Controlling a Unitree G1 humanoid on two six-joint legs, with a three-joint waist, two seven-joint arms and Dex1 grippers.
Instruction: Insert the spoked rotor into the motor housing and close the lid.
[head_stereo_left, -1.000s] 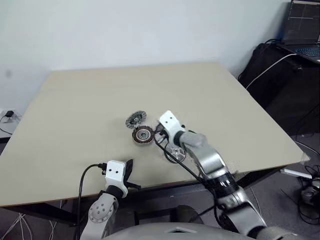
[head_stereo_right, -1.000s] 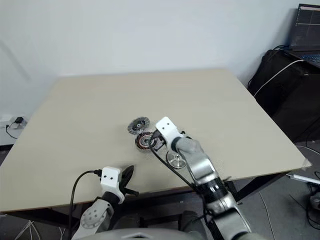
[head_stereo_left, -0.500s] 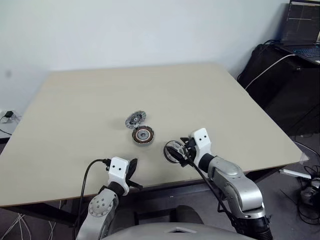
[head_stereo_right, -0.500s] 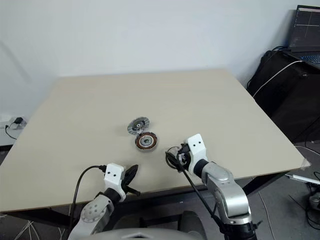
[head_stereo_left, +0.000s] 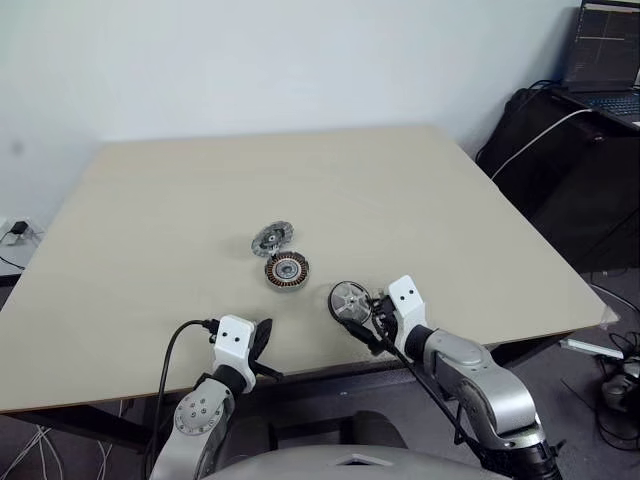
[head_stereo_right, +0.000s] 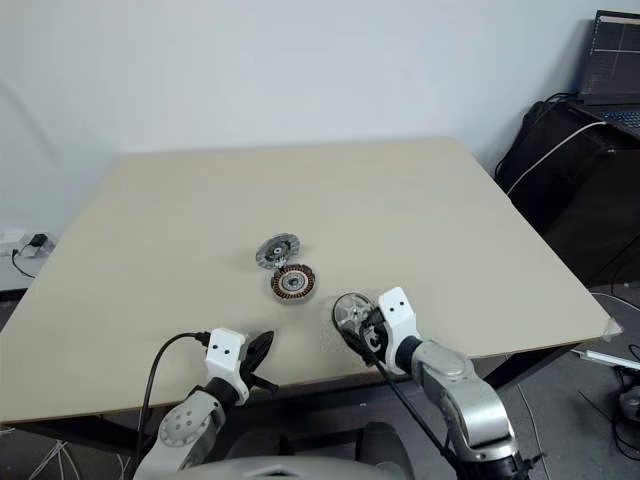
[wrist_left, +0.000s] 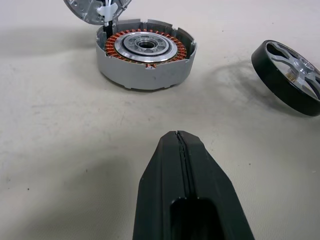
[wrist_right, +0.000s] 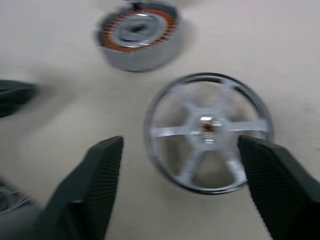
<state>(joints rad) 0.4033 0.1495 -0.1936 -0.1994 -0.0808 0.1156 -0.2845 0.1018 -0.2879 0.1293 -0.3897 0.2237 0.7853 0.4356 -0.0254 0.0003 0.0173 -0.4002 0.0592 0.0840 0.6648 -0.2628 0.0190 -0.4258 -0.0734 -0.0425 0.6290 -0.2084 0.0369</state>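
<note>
A lab or office: bare beige table (head_stereo_left: 180, 190), plain white wall (head_stereo_left: 250, 60), laptop (head_stereo_left: 605, 60) (screen lit) aside.

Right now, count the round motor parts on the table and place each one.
3: the lid farthest back, the motor housing touching it in front, the spoked rotor apart to their right.

Left gripper (wrist_left: 177, 145) low at the near table edge, fingers pressed together, pointing forward and slightly down, arm bent in close. Right gripper (wrist_right: 180, 165) out over the table's near right part, fingers (wrist_right: 97, 170) spread wide, nothing between the pads, angled down and toward the left, forearm reaching in from the right.
</note>
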